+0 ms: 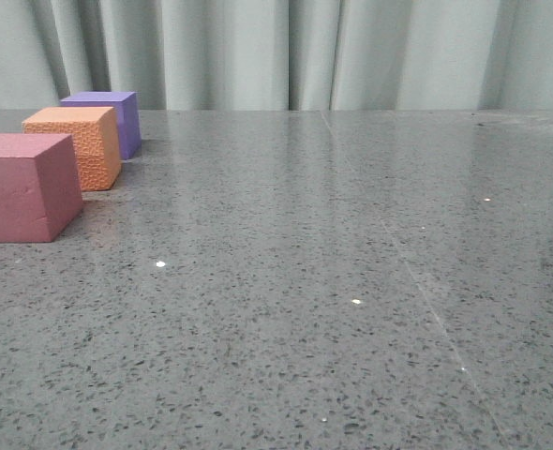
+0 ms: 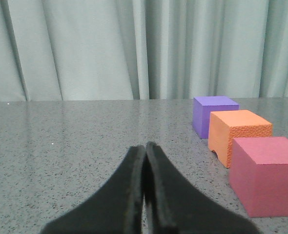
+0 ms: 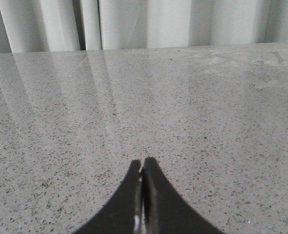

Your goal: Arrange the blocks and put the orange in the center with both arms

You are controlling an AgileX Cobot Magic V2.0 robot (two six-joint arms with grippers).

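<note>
Three foam cubes stand in a row at the table's left side in the front view: the pink-red cube [image 1: 25,186] nearest, the orange cube [image 1: 78,145] in the middle, the purple cube [image 1: 106,120] farthest. The left wrist view shows the same row: pink-red [image 2: 266,174], orange [image 2: 236,135], purple [image 2: 213,115]. My left gripper [image 2: 145,146] is shut and empty, low over the table, apart from the cubes. My right gripper [image 3: 142,162] is shut and empty over bare stone. Neither gripper shows in the front view.
The grey speckled stone tabletop [image 1: 333,281] stretches to the right of the cubes. A pale pleated curtain [image 1: 286,52] hangs behind the far edge.
</note>
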